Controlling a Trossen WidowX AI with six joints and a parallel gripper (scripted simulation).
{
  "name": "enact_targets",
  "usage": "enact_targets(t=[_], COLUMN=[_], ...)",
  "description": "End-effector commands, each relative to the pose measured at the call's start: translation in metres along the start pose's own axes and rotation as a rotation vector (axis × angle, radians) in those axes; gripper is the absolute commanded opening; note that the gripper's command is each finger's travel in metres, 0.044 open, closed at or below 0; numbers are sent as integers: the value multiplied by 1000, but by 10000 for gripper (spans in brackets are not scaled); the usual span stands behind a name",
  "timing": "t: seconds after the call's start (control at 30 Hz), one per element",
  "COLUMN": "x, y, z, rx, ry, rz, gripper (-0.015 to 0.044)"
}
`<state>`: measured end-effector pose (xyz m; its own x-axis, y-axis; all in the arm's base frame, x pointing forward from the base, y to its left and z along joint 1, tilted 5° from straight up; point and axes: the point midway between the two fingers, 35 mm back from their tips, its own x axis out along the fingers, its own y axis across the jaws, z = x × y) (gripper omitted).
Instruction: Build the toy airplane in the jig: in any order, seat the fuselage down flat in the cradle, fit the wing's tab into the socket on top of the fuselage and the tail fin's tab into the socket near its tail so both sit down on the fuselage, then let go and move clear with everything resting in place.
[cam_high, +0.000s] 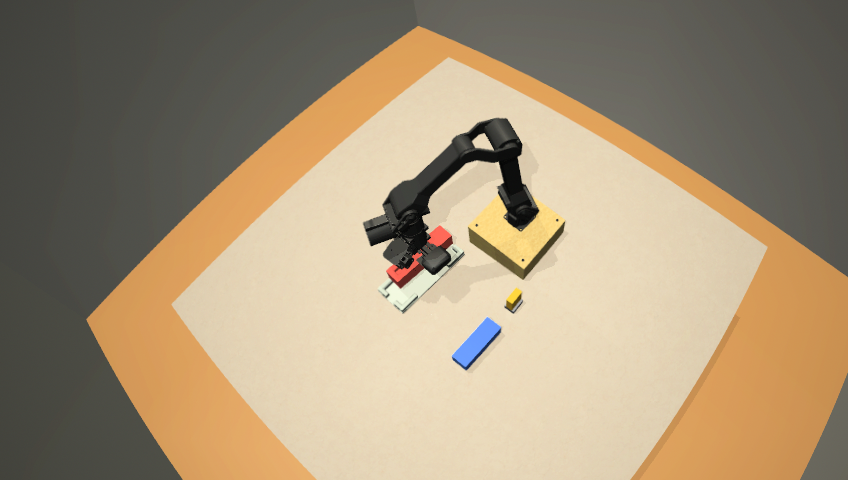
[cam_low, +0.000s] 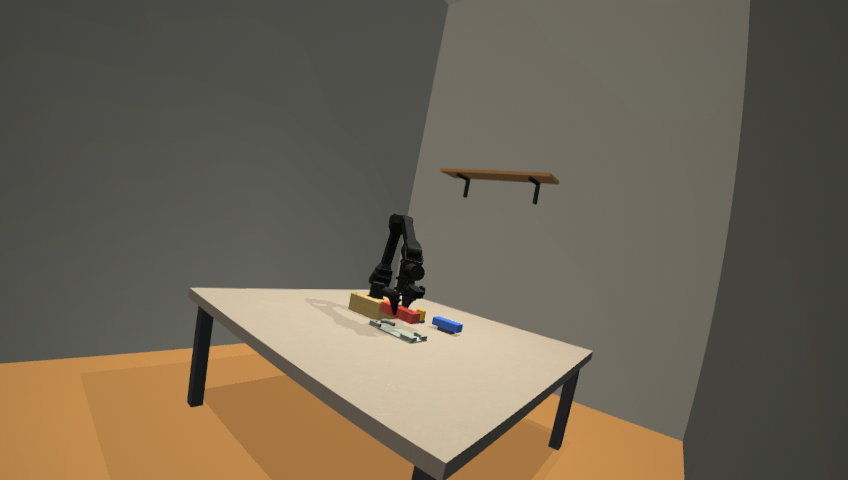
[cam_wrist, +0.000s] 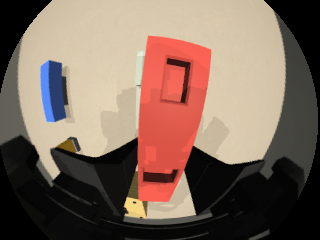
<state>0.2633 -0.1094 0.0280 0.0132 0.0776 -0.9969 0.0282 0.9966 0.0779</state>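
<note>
red fuselage (cam_high: 410, 270) in pincer (cam_high: 420, 257)

A bare test room, most like a small robotics lab or bench cell rather than a home or shop. Plain grey walls (cam_low: 178, 148) meet at a corner, the floor (cam_low: 89, 428) is flat orange, and the only furniture is one pale table (cam_low: 333, 362) on dark legs and a single wooden wall shelf (cam_low: 499, 175) on two black brackets, high behind the fingers (cam_high: 416, 256). The arm's foot is bolted to a tan block (cam_high: 516, 234) beside the fingers. Just below the fingers lies a pale assembly jig (cam_high: 410, 291) on the table. The far walls are dim, so finer fittings cannot be told.
</note>
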Motion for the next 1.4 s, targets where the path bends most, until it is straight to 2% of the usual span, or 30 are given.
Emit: enact_targets(t=[0.0, 0.97, 1.3, 1.37], x=[0, 40, 39, 39], y=[-1, -2, -2, -2], z=[0, 0, 0, 0], rx=[-4, -4, -5, -5], ry=[0, 0, 0, 0], rz=[-5, -5, 0, 0], gripper=[195, 195, 128, 76])
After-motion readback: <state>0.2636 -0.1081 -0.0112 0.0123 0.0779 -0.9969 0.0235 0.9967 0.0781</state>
